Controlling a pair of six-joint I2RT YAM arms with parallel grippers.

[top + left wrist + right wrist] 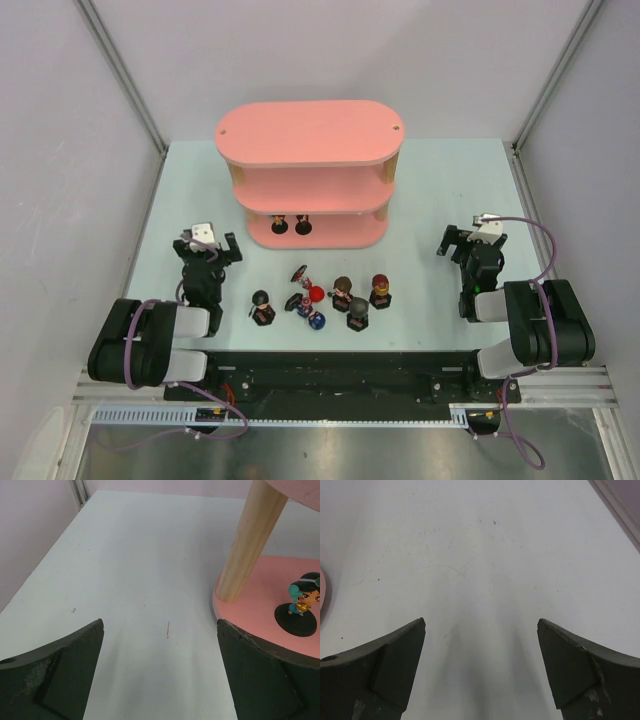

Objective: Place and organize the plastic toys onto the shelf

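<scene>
left gripper [208, 246] spread, empty, just beside the pink shelf [308, 135]. two figurines [290, 225] stand on its bottom tier. remaining figurines [330, 298] cluster on the table [430, 170] in front. step in hand: likely choosing the next pick, which calls for reaching inward. some lie toppled, hard to identify. right gripper [470, 243] spread, empty.

Both arms sit folded low in the bottom third of the top view, elbows tucked back by their bases. The left gripper [208, 246] is at centre left and the right gripper [471, 244] at centre right, each pointing toward the frame's top. Both have jaws spread wide and hold nothing, and in the wrist views their dark fingers [65, 675] fill the lower corners
</scene>
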